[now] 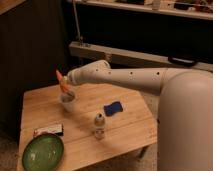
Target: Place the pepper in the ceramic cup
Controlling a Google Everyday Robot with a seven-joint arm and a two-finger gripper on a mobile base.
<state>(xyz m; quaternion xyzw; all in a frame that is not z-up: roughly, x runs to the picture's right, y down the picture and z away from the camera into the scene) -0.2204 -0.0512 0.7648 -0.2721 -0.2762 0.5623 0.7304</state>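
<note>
Pepper (60,78), camera view: slim, orange, tapered; long axis steeply tilted, point up and leftward, middle clenched in tool (66,84), just above ceramic cup (68,104). Cup: whitish, smooth, round-rimmed, upright on wooden bench (127,131). Also on bench: blue lumpy object (113,108), small clear bottle (99,125), green round plate (42,152).

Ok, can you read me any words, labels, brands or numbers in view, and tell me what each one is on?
No text here can be read.
Small dark packet by the green plate: pale patch, any print too blurred to read.
Small bottle: no legible label.
Ceramic cup and pepper: plain, no markings seen.
The gripper holds the pepper just above the cup.
</note>
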